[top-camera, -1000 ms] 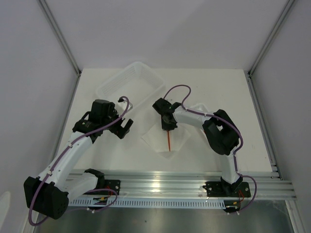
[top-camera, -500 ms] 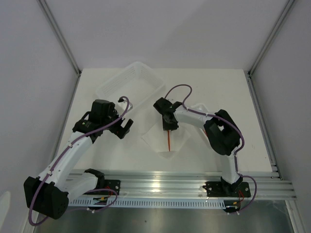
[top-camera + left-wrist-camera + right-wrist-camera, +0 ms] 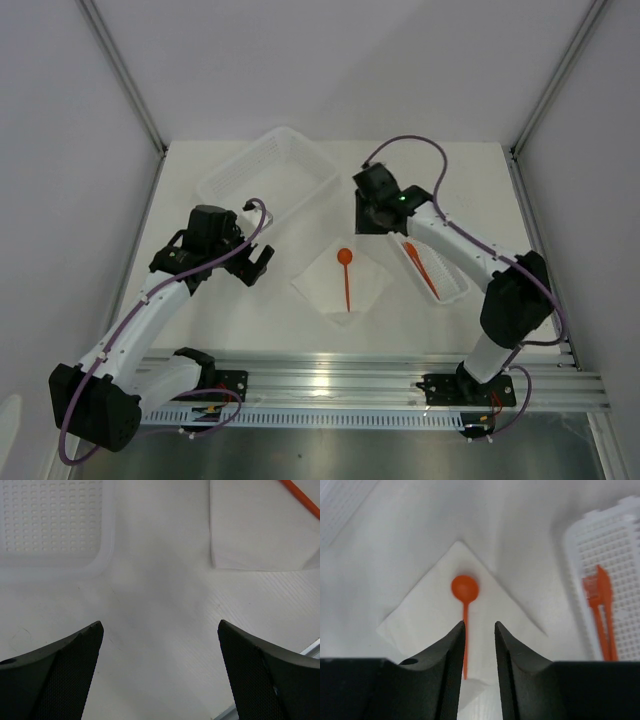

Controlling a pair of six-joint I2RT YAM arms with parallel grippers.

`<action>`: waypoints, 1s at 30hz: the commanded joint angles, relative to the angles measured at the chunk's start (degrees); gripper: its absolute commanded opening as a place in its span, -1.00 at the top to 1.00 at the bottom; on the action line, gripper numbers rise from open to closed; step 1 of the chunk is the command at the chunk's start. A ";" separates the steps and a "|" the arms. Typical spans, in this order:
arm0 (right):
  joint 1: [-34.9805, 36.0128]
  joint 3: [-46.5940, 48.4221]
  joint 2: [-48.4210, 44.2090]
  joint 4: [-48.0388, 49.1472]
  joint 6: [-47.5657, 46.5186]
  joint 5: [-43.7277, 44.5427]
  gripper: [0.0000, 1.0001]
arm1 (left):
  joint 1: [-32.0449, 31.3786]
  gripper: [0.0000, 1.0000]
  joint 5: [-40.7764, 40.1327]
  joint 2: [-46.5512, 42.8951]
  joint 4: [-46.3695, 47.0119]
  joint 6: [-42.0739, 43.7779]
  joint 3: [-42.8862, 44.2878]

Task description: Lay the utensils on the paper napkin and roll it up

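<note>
The white paper napkin [image 3: 340, 281] lies as a diamond at the table's middle. An orange-red spoon [image 3: 346, 277] lies on it, round head at the far end; it also shows in the right wrist view [image 3: 465, 589] on the napkin [image 3: 427, 615]. Two more orange-red utensils [image 3: 421, 266] lie in the narrow white tray [image 3: 447, 289], also seen in the right wrist view [image 3: 600, 607]. My right gripper [image 3: 373, 220] hovers beyond the napkin, jaws slightly apart and empty [image 3: 479, 624]. My left gripper [image 3: 258, 266] is wide open and empty [image 3: 160, 626], left of the napkin [image 3: 255, 530].
A large white mesh basket [image 3: 266, 180] stands at the back left, its corner in the left wrist view [image 3: 50, 530]. The tray [image 3: 620, 555] sits right of the napkin. A metal rail [image 3: 380, 385] runs along the near edge.
My right gripper has risen and drawn back to the far right, away from the napkin, leaving the spoon lying on it. The tray is now uncovered. The left arm has not moved.
</note>
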 commanded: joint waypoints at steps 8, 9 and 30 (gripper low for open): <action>-22.64 -12.21 -5.07 -1.61 -9.57 -3.79 0.49 | -0.30 -0.99 1.73 0.04 1.03 -0.40 -0.45; -22.83 -12.65 -4.72 -1.35 -9.84 -3.97 0.51 | -0.30 -0.99 1.73 0.12 0.94 -0.40 -0.45; -25.12 -20.13 4.15 4.45 -11.24 -6.08 0.45 | -0.30 -0.99 1.64 1.00 0.59 -0.49 -0.19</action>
